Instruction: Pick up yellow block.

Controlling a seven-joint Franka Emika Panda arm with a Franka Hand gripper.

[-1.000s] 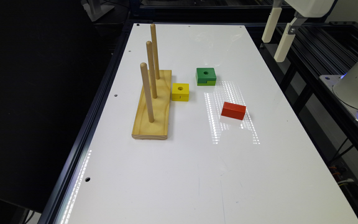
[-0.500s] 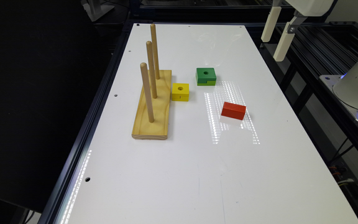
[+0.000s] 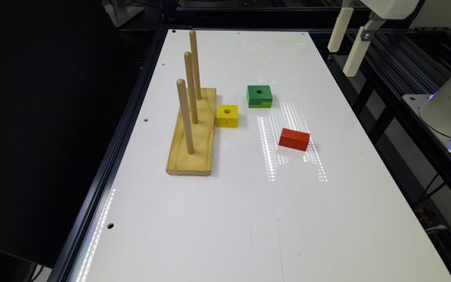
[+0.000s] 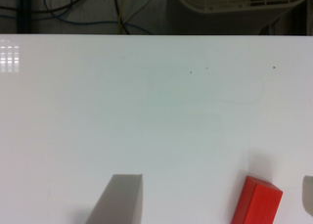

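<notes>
The yellow block (image 3: 227, 115) sits on the white table (image 3: 249, 219), its round hole facing up, right beside the wooden peg base (image 3: 192, 137). My gripper (image 3: 341, 62) hangs high over the table's far edge on the exterior view's right, well away from the block. In the wrist view the gripper (image 4: 212, 194) is open, its two pale fingers (image 4: 117, 199) spread wide with nothing held between them.
A green block with a hole (image 3: 259, 96) lies just beyond the yellow one. A red solid block (image 3: 294, 139) (image 4: 257, 202) rests nearer the gripper's side. Three upright pegs (image 3: 188, 90) rise from the wooden base. The robot's base (image 3: 450, 109) stands off the table's edge.
</notes>
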